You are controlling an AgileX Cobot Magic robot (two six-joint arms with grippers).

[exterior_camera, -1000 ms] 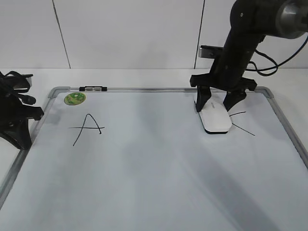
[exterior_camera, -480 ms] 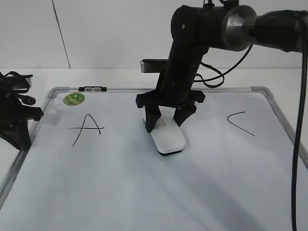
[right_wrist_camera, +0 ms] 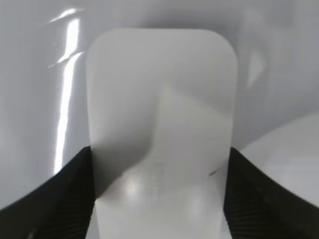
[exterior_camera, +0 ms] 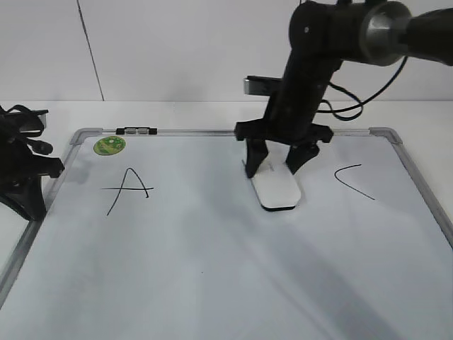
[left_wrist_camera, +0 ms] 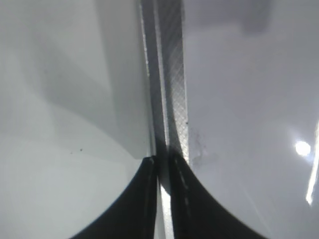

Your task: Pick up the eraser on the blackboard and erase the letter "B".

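Observation:
The blackboard (exterior_camera: 212, 269) is a white dry-erase board with a grey frame lying flat on the table. My right gripper (exterior_camera: 278, 164) is shut on the white eraser (exterior_camera: 277, 190), which lies flat on the board's middle between the black "A" (exterior_camera: 129, 188) and the open-angled "C" (exterior_camera: 354, 181). In the right wrist view the eraser (right_wrist_camera: 162, 114) fills the space between both fingers (right_wrist_camera: 159, 194). No letter "B" shows on the board. My left gripper (left_wrist_camera: 163, 172) is shut and empty over the board's left frame edge (left_wrist_camera: 172, 89).
A small green round magnet (exterior_camera: 110, 145) sits at the board's far left corner beside a dark clip (exterior_camera: 137, 130) on the frame. The left arm (exterior_camera: 21, 170) rests off the board's left side. A white wall stands behind.
The right gripper carried the eraser from by the "C" left across the board's middle, then back right to between the "A" and "C". The left arm has not moved.

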